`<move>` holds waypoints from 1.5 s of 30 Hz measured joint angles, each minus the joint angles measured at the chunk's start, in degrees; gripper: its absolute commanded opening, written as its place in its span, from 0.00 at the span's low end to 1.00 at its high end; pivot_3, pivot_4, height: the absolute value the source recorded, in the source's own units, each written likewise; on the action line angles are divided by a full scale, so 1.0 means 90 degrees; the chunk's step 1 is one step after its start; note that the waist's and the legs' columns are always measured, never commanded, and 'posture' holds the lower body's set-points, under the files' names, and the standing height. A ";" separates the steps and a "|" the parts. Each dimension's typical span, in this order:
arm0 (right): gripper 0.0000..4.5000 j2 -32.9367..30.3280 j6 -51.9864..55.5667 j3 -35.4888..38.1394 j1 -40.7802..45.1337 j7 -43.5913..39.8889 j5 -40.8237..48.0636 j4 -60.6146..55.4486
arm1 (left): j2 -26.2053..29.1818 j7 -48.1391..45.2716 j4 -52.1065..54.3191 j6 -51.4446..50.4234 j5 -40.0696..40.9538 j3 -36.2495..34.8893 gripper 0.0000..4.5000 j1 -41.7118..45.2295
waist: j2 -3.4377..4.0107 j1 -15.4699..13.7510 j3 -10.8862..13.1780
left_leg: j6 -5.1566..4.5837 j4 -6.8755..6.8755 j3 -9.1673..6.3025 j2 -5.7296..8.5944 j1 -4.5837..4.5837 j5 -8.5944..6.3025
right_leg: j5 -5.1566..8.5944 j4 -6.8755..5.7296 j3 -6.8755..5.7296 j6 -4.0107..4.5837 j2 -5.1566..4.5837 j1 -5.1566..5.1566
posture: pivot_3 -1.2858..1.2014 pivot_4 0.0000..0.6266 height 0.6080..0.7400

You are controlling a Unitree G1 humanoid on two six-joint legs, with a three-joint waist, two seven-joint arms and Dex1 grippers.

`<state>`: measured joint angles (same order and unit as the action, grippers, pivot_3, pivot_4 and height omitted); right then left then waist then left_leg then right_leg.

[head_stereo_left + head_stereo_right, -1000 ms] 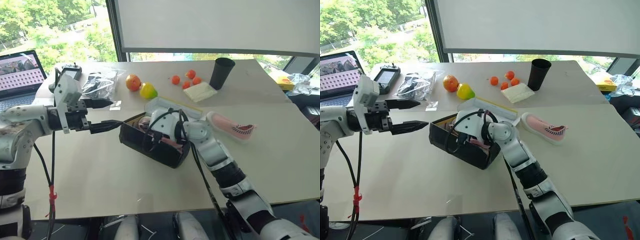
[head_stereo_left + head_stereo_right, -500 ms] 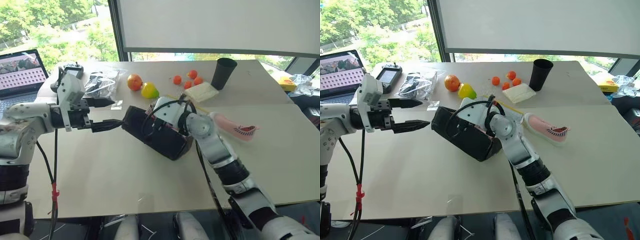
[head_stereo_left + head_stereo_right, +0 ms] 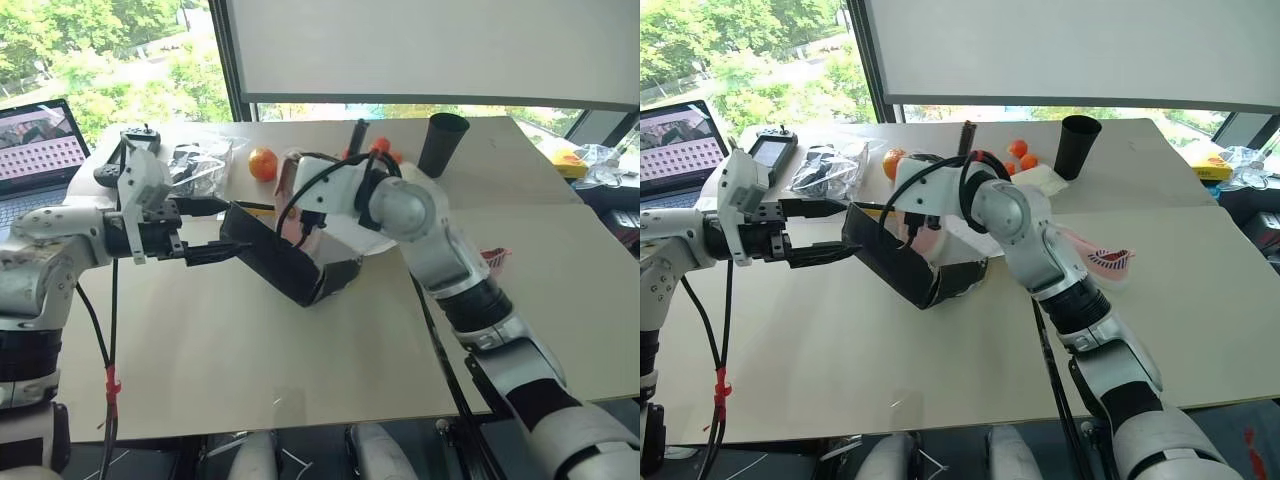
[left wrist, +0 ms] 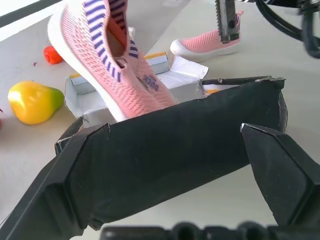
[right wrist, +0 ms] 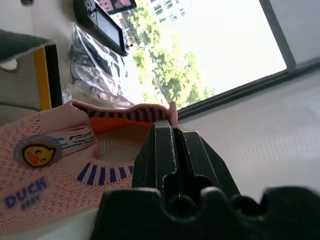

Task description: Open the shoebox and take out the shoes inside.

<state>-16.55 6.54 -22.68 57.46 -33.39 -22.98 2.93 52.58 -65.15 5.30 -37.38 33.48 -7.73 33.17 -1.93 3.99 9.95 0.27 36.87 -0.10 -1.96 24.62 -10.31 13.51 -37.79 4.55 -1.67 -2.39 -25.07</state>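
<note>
Since the earlier frames, right gripper [image 5: 172, 131] has risen, lifting one pink shoe [image 4: 107, 65] above the shoebox [image 3: 285, 262]; its jaws are clenched on the knit heel collar. Head views: dark cardboard box sits tilted at worktop [image 3: 250, 360] centre; second shoe [image 3: 1102, 264] at its 3 o'clock, black cup [image 3: 442, 144] at 1 o'clock. Left wrist view: left gripper [image 4: 165, 175], jaws released, straddles the box's matte wall; a smooth yellow pear [image 4: 34, 101] lies beyond.
</note>
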 measured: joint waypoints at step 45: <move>0.03 -0.3490 0.1606 0.2740 0.2339 -0.0137 0.2199 0.6674 | -0.0522 -0.0208 -0.0459 0.0418 -0.0336 0.0495 1.00 0.0335 | 0.0001 0.0100 0.0007 | -0.0001 -0.0007 0.0027 0.0006 -0.0001 0.0000 | 0.0000 0.0008 0.0028 0.0008 -0.0006 -0.0007 | 0.52 0.24 0.87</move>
<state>-47.96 20.99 1.98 78.52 -34.62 -3.18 62.99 47.88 -67.02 1.16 -33.62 30.45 -3.27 36.18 -1.93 4.89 10.01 0.26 36.81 0.14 -1.90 24.61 -10.31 13.51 -37.72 4.80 -1.60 -2.44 -25.14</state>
